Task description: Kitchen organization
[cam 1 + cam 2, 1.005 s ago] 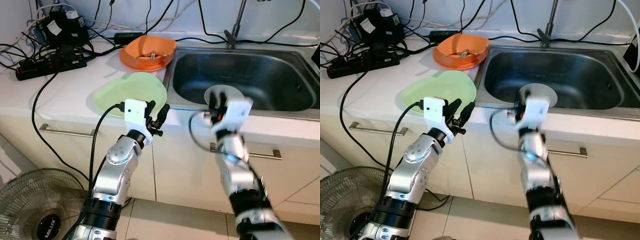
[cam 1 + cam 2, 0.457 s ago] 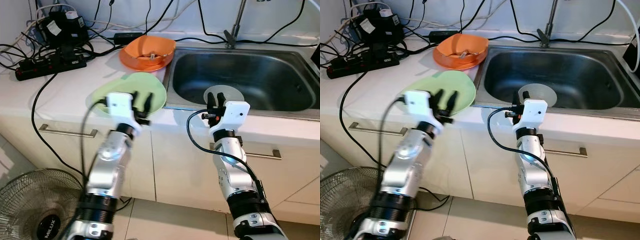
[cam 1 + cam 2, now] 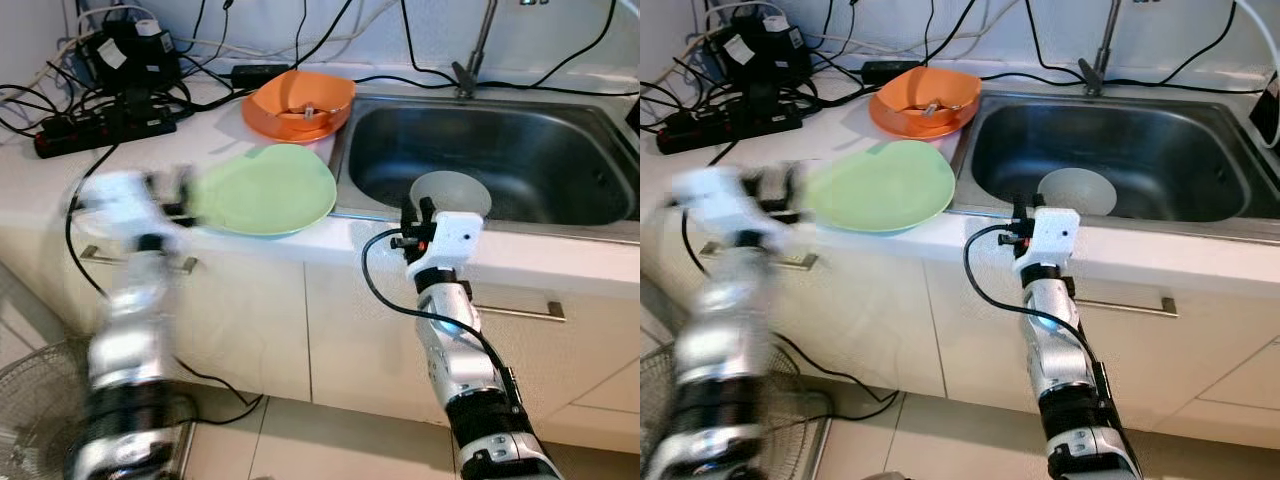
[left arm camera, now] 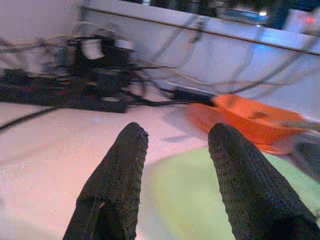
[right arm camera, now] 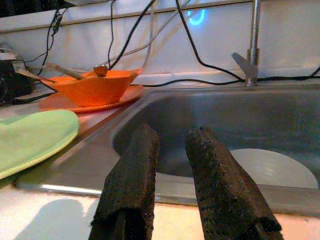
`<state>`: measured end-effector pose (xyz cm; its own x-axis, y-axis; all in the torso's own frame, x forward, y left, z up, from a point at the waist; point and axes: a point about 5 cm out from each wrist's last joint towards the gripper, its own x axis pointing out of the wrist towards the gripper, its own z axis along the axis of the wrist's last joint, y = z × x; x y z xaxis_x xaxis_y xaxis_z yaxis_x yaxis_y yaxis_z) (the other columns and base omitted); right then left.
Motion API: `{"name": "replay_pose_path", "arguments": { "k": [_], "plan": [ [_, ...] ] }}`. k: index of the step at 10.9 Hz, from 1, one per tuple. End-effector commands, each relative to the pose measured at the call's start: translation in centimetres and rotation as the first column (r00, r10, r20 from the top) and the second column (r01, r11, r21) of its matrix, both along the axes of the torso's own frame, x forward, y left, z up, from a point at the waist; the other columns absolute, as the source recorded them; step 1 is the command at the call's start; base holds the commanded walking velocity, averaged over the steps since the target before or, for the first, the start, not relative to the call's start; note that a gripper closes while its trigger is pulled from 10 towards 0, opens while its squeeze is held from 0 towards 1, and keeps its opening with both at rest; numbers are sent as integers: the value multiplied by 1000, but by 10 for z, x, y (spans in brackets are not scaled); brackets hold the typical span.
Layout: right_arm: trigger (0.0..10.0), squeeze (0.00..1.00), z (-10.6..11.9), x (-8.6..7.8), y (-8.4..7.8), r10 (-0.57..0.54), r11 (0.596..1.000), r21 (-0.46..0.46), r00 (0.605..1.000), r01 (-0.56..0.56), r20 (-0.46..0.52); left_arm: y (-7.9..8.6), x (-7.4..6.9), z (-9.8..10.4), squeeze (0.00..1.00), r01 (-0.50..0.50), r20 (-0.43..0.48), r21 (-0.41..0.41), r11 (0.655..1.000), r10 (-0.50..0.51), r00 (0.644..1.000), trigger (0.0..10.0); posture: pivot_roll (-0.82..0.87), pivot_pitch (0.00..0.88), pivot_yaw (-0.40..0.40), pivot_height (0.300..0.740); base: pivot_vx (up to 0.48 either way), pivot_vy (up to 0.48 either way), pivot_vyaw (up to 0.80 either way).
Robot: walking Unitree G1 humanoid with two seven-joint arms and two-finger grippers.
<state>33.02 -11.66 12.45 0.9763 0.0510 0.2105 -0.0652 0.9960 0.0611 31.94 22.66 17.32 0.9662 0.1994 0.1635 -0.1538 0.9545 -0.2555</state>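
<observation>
While my left arm is a smeared blur at the left of the head view, its wrist camera is clear enough: the left pincer [image 4: 172,150] has its fingers spread apart with nothing between them, hanging just off the left edge of the green plate [image 3: 268,188] on the white bench [image 3: 130,165]. That plate sits centre-left of the frame, just beside the sink [image 3: 560,150]. An orange bowl [image 3: 298,102] is behind it, up top near the middle, with something lying in it that I can't make out. Upper left is a tangle of power strips and cables [image 3: 110,90]. The right pincer [image 5: 170,170] is at the sink's front rim, fingers slightly parted, gripping nothing. A white plate [image 3: 450,192] lies down in the sink.
</observation>
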Motion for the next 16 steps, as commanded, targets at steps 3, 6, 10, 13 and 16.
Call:
{"name": "replay_pose_path", "arguments": {
  "k": [3,6,10,13,16],
  "plan": [
    [10000,0,2,1,5,18,1000,-7,1000,-18,-9,5,-8,-10,1000,-10,-59,-153,988,1,998,10000,118,0,52,740,0,0,0],
    [10000,0,1,0,5,16,1000,-10,1000,-16,-16,-24,-6,-21,0,170,-142,-272,947,-214,966,10000,113,0,57,740,0,0,0],
    [10000,0,1,0,5,13,1000,-3,1000,-13,-16,-31,-5,-16,0,191,-164,-317,929,-252,954,10000,107,0,65,740,0,0,0],
    [10000,0,2,1,4,13,1000,-6,1000,-13,-13,-30,-5,-14,0,149,-173,-358,922,-222,960,10000,108,0,64,740,0,0,0],
    [10000,0,3,1,4,15,1000,-8,1000,-15,-9,-39,1,-15,0,163,-180,-419,893,-257,949,10000,95,0,64,740,0,0,0]
  ]
}}
